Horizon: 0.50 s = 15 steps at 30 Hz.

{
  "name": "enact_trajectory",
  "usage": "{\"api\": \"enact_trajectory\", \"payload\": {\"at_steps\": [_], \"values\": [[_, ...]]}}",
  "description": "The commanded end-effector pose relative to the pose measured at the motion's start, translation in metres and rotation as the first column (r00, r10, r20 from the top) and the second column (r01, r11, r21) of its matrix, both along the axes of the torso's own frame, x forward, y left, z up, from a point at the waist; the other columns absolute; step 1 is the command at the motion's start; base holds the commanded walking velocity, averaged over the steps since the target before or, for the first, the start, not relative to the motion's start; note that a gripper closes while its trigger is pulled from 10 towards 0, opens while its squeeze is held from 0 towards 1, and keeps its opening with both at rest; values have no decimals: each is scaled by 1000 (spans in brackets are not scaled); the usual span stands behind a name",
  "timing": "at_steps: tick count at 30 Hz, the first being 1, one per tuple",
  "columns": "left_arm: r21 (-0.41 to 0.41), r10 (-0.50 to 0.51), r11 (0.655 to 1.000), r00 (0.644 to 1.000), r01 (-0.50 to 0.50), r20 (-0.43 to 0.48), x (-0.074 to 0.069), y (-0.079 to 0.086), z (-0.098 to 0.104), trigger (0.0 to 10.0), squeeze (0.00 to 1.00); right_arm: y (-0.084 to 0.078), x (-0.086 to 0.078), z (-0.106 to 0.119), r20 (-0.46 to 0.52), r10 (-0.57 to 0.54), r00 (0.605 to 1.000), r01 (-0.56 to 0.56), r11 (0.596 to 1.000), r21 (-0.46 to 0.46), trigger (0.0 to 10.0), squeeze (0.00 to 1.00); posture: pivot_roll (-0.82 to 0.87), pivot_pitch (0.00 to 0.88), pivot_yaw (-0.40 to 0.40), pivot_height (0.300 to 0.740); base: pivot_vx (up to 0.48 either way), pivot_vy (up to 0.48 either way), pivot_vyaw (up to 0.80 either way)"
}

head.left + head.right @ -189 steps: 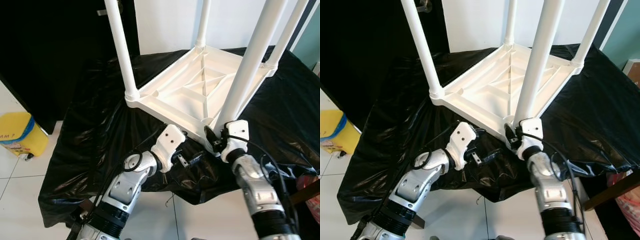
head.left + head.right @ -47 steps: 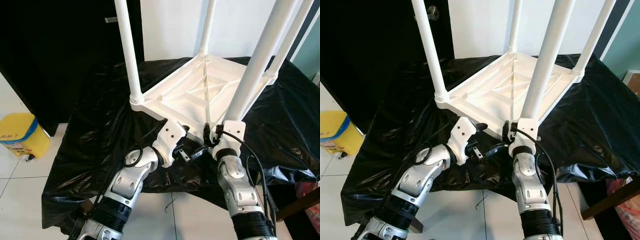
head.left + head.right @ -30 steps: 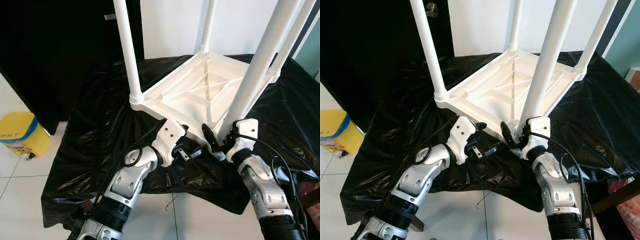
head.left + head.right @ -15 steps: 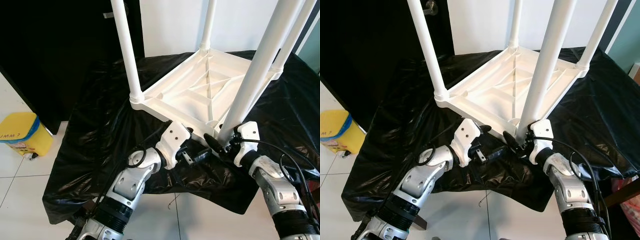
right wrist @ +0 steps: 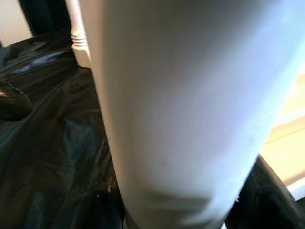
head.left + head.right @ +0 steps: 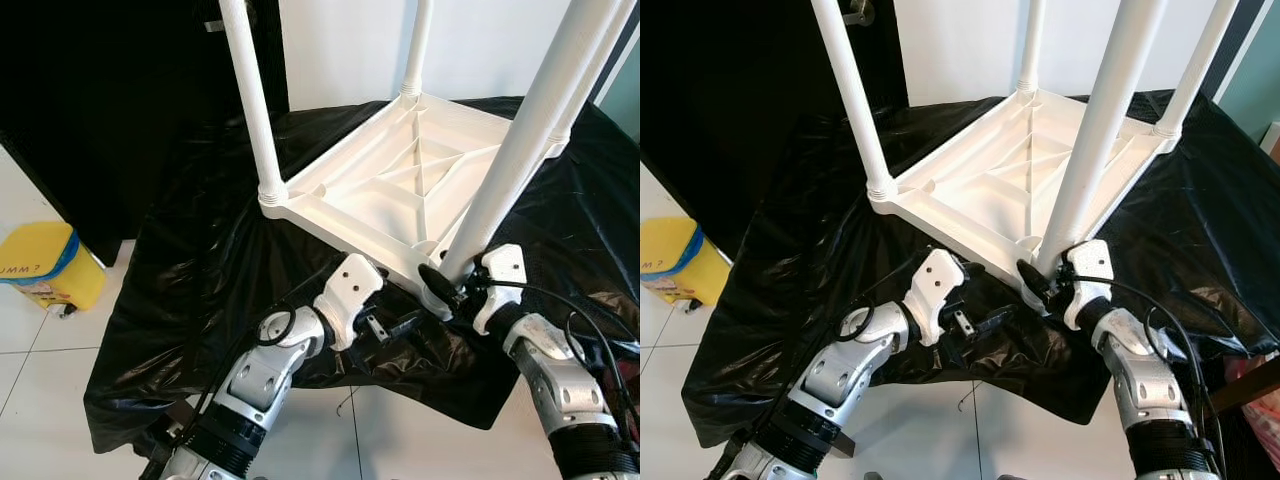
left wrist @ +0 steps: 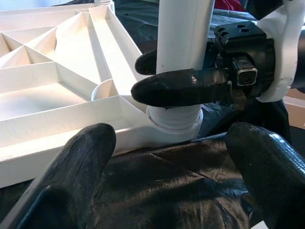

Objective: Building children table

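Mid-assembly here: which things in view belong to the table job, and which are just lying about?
Part of the job:
- upturned white table
- near table leg, gripped at its base by the right gripper
- left gripper, open beside that corner
- black sheet under the table

Lying about:
- yellow container on the floor

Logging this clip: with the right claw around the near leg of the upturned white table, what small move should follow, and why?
Probably a short twist of the near white plastic table leg to seat it. The right claw is shut on that leg just above its collar at the corner of the upturned white plastic tabletop. The left claw hangs open beside the corner, over the black plastic sheet.
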State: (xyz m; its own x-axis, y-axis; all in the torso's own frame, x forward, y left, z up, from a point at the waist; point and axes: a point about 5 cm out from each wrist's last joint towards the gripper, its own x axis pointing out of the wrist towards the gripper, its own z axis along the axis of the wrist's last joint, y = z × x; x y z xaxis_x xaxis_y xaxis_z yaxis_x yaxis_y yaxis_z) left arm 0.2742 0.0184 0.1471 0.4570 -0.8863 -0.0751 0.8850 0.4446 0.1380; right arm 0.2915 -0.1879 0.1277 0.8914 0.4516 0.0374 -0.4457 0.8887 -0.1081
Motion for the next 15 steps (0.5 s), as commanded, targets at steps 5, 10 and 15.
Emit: {"api": "enact_trajectory", "payload": {"at_steps": [5,10,15], "values": [[23,-25,999,1000,26,-4,0,1,-2,10000,0,7,-4,-15,-42,-159,986,160,987,21,10000,0,-182,98,6,740,0,0,0],[18,-8,1000,1000,8,-1,2,3,-1,10000,0,14,-6,-17,-48,-287,957,289,956,48,10000,0,-180,94,2,740,0,0,0],[13,-3,1000,1000,3,-6,0,2,-2,10000,0,22,-8,-23,-81,-481,873,486,872,62,10000,0,-170,87,-4,740,0,0,0]]}}
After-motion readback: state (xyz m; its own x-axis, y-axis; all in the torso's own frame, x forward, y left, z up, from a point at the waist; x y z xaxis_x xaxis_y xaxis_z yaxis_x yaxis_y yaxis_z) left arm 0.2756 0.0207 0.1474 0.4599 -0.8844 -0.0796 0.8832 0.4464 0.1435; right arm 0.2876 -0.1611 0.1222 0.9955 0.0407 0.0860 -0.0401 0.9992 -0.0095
